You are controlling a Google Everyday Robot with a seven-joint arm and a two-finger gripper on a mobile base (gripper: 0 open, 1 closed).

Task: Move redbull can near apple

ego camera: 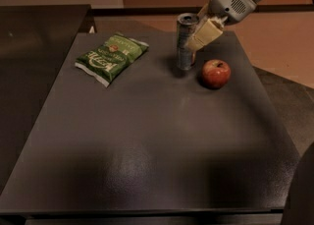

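Observation:
The redbull can is held upright just above the dark table, at the back and right of centre. The red apple lies just to its right and a little nearer, with a small gap between them. My gripper reaches in from the upper right and is shut on the can's upper right side. One cream finger shows in front of the can; the other is hidden behind it.
A flat green snack bag lies at the back left of the table. The table's right edge runs close to the apple. A lower dark surface adjoins the left side.

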